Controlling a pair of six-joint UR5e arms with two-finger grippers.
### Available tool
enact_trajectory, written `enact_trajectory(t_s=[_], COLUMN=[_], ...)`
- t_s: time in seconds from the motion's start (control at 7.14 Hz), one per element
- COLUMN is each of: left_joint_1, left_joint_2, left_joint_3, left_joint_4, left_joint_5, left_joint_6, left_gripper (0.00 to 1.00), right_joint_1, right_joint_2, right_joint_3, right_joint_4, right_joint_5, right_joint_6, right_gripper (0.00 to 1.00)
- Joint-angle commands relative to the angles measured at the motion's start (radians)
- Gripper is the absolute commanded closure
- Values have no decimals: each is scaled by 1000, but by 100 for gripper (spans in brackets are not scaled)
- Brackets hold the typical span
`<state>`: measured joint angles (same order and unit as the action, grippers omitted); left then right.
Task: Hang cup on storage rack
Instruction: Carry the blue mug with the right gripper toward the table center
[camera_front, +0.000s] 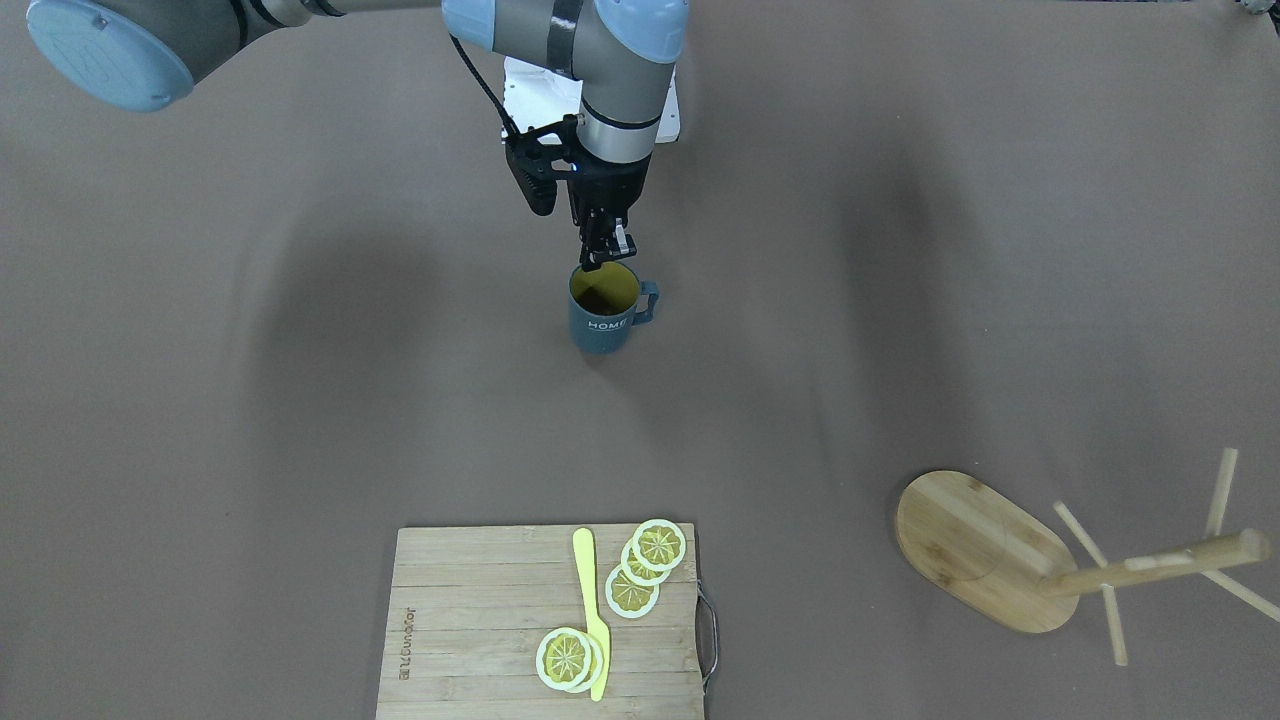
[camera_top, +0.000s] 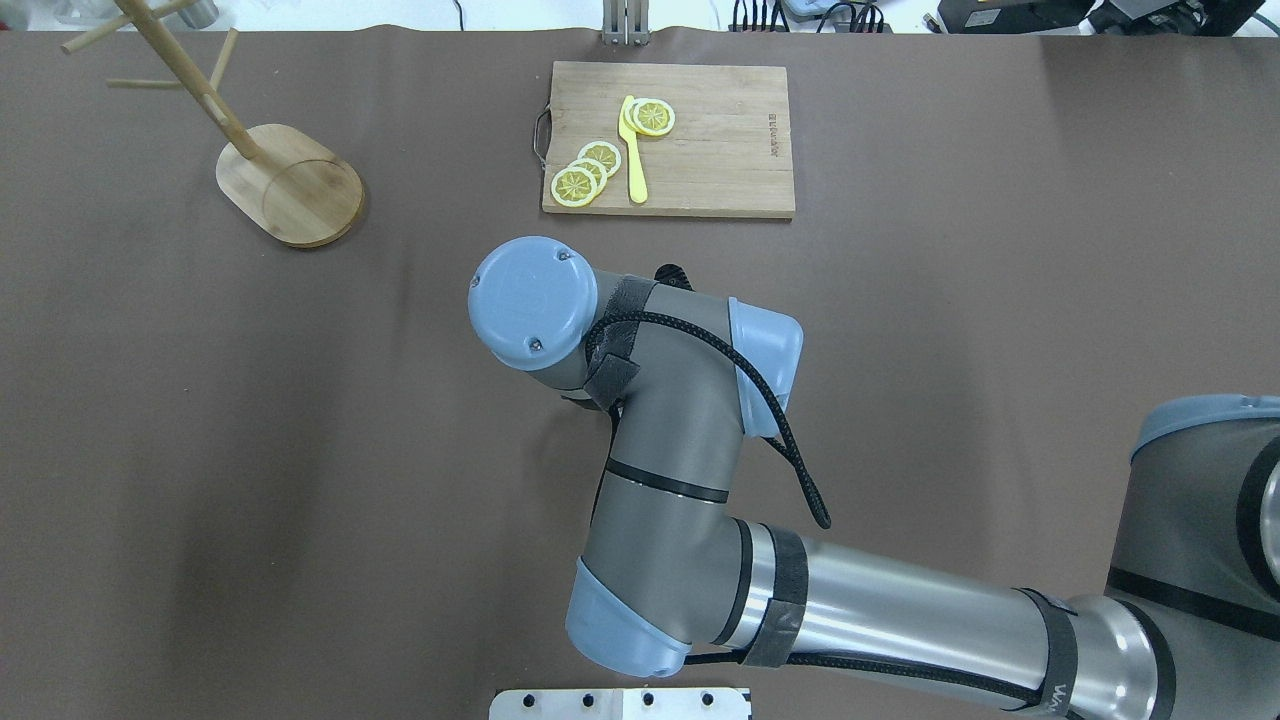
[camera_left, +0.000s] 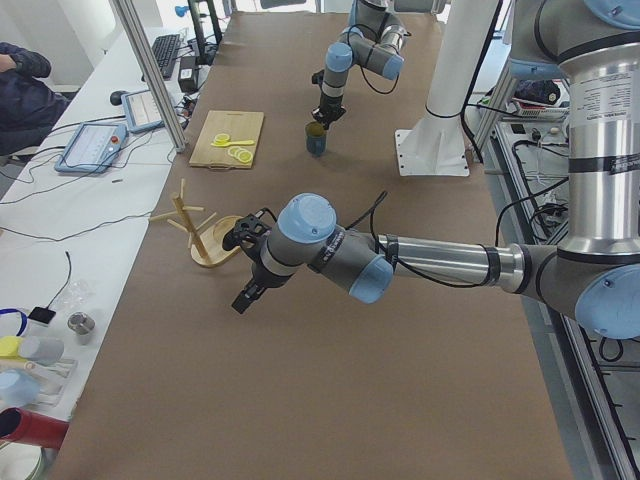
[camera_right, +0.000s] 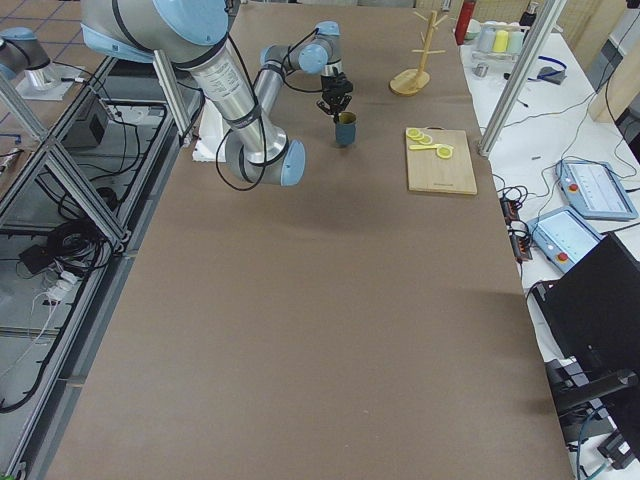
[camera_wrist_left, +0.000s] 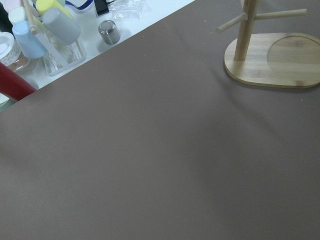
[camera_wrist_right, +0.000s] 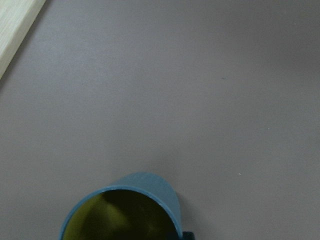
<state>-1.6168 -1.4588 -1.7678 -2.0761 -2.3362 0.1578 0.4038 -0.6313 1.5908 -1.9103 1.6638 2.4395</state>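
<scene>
You find the small slate-blue ribbed mug (camera_front: 603, 315) standing upright on the brown bench (camera_front: 300, 420), about mid-width and nearer the robot's side; its yellow-olive inside faces up, the white "HOME" lettering faces the operators' side, and its loop handle (camera_front: 648, 300) points toward the robot's left. The right end effector (camera_front: 598, 255) hangs straight down over the mug with its fingers narrow, the tips at the rim on the robot's side; they pinch the wall. The right wrist camera catches only the mug's rim and olive interior at its bottom edge.

The light bamboo mug tree (camera_front: 985, 550) stands upright on its oval base on the robot's left, near the operators' edge, well apart from the mug; its thin pegs are bare. The left end effector (camera_left: 247, 296) hangs above the bench near the tree's base, apart from it; you see it only in the side view, so you cannot tell how wide it is.

A rectangular wooden cutting board (camera_front: 480, 620) lies at the operators' edge; it carries yellow lemon slices (camera_front: 632, 590) and a yellow plastic knife (camera_front: 597, 640) lying between two groups of them.
</scene>
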Motion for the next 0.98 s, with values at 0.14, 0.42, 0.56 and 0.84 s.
enact_trajectory(t_s=[0.14, 0.42, 0.56, 0.84], left_joint_1=[0, 0, -2, 0], left_joint_2=[0, 0, 2, 2], left_joint_3=[-1, -2, 1, -4], left_joint_4=[1, -1, -1, -1], left_joint_5=[0, 0, 0, 0], left_joint_6=[-1, -1, 3, 3], left_gripper=[1, 1, 1, 1], right_joint_1=[-2, 1, 16, 49], right_joint_2=[1, -10, -20, -167], right_joint_3=[-34, -20, -2, 182], right_joint_4=[47, 43, 43, 40], right_joint_5=[-15, -15, -13, -9], right_joint_6=[-10, -54, -89, -216], right_gripper=[38, 0, 0, 0])
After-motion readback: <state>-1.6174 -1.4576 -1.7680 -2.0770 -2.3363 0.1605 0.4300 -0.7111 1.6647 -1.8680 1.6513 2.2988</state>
